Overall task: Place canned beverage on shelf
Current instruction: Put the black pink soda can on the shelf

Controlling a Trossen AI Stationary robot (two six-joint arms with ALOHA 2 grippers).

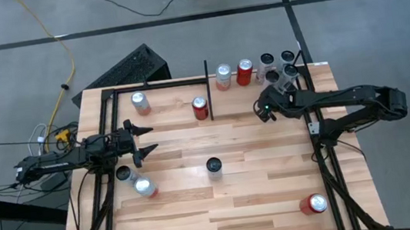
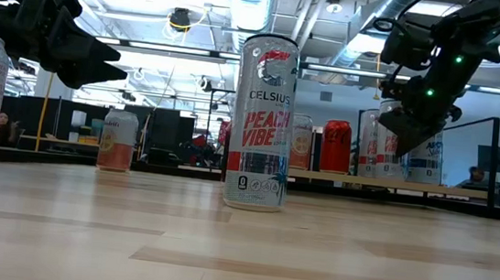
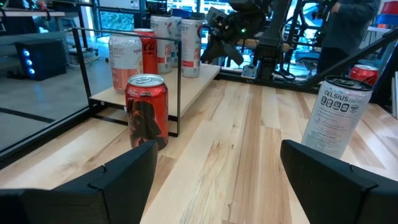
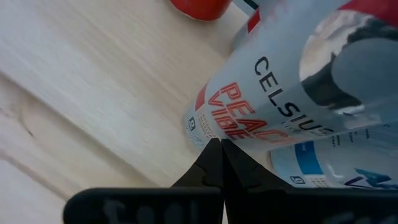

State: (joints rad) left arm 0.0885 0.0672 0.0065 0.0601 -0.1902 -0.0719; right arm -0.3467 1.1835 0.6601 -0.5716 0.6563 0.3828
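Wood surface: pale plank counter (image 1: 259,186) bearing the black-railed shelf (image 1: 157,88) along its far edge, split by a short black divider bar (image 1: 208,91).
Stock on shelf: several cans already stand there, among them a red cola can (image 1: 244,72) and a cluster of white cans (image 1: 281,66) at the right end.
Stock off shelf: tall white Celsius can (image 1: 214,166) upright mid-counter; two cans (image 1: 137,181) near the left arm; a red can (image 1: 313,204) near the front right corner.
Left gripper (image 1: 146,139): jaws spread, empty, hovering above the counter, facing a dark red can (image 3: 147,111) by the divider.
Right gripper (image 1: 262,109): jaws pressed together, empty, beside the shelved white cans.
Progress: judged partway; loose cans remain to shelve.
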